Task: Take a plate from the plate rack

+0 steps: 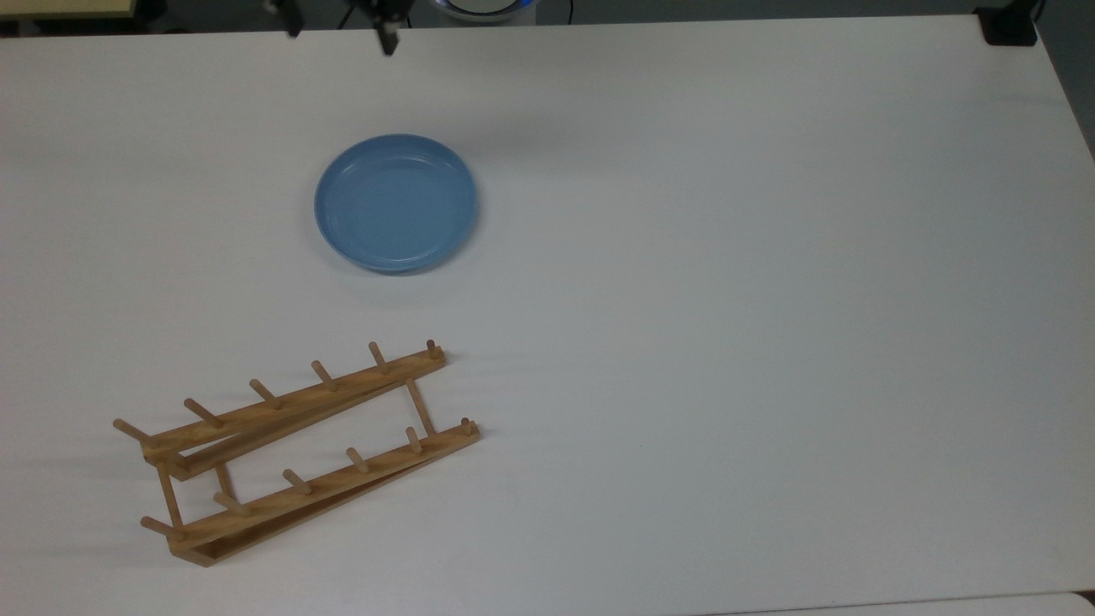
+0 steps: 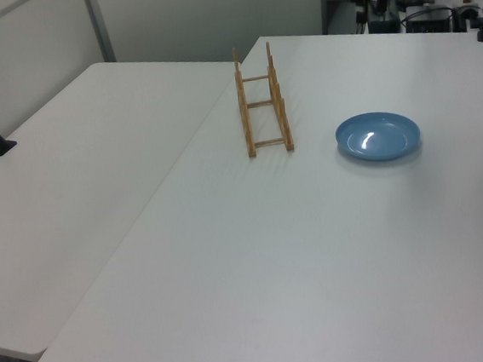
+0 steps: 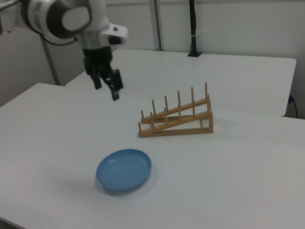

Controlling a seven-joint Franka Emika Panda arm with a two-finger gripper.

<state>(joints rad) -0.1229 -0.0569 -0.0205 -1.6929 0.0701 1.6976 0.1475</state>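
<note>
Plate (image 1: 395, 203), glossy light blue, round and shallow with a raised rim, lies flat on the white table (image 1: 727, 257), well apart from the wooden plate rack (image 1: 295, 449), whose pegs hold nothing; gripper (image 3: 106, 89) raised above the table, fingers apart, nothing held.

Bright even overhead light; soft shadows; glare spot on plate (image 2: 378, 137); gripper (image 1: 338, 21) motion-blurred.

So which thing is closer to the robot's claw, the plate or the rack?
The blue plate. It lies flat below the open claw; the wooden rack stands farther off.
</note>
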